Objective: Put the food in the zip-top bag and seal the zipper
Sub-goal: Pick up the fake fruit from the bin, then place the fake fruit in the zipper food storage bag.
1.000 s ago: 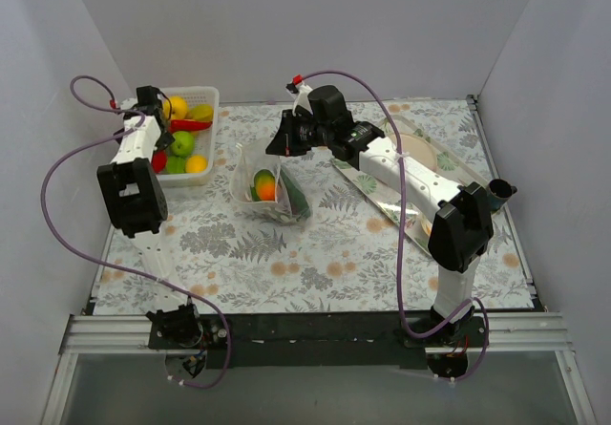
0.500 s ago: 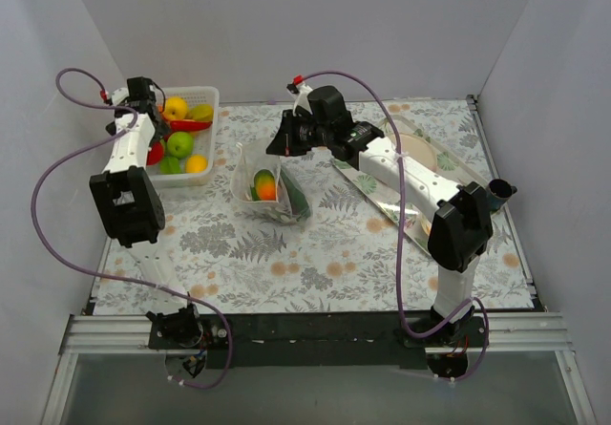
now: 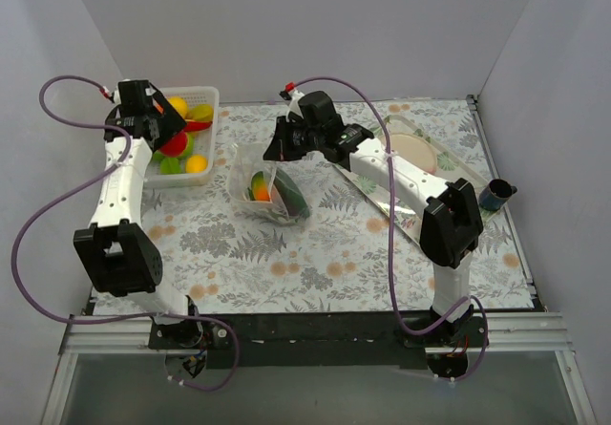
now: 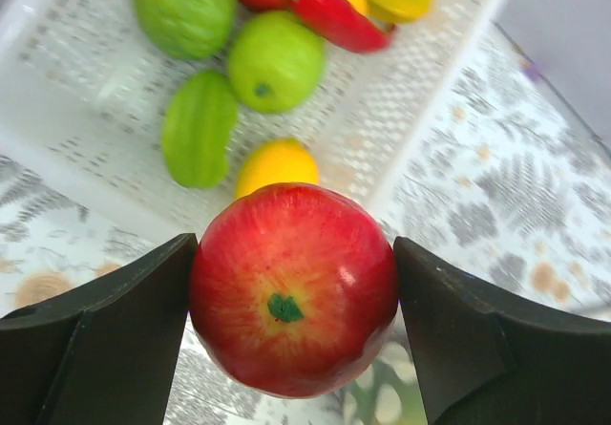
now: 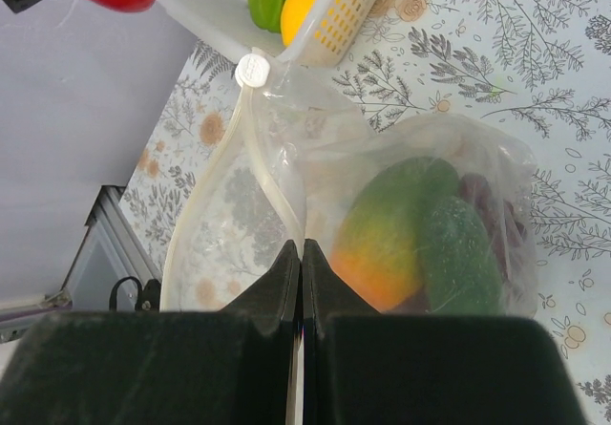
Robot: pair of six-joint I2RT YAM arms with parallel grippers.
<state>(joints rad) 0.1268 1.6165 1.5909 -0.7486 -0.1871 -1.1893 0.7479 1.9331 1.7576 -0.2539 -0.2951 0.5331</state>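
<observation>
My left gripper (image 4: 294,265) is shut on a red apple (image 4: 292,296) and holds it above the near edge of the white basket (image 4: 76,76). In the top view that gripper (image 3: 168,137) hangs over the basket (image 3: 206,92). Still in the basket lie green fruits (image 4: 275,60), a yellow fruit (image 4: 277,162) and a red pepper (image 4: 336,16). The clear zip-top bag (image 3: 250,172) stands at mid table, its mouth wide. My right gripper (image 5: 302,245) is shut on its zipper (image 5: 260,153) edge. Inside are a green-orange fruit (image 5: 387,244), a cucumber (image 5: 465,253) and dark grapes (image 5: 485,196).
A shiny tray (image 3: 377,193) with a beige plate (image 3: 413,151) lies at the right. A dark cup (image 3: 497,196) stands by the right edge. Grey walls close the table on three sides. The basket's corner (image 5: 334,19) sits close to the bag's mouth.
The left arm has swung back and up, lifting the red apple out of the basket. The right gripper, still shut on the bag's edge, has barely moved.
</observation>
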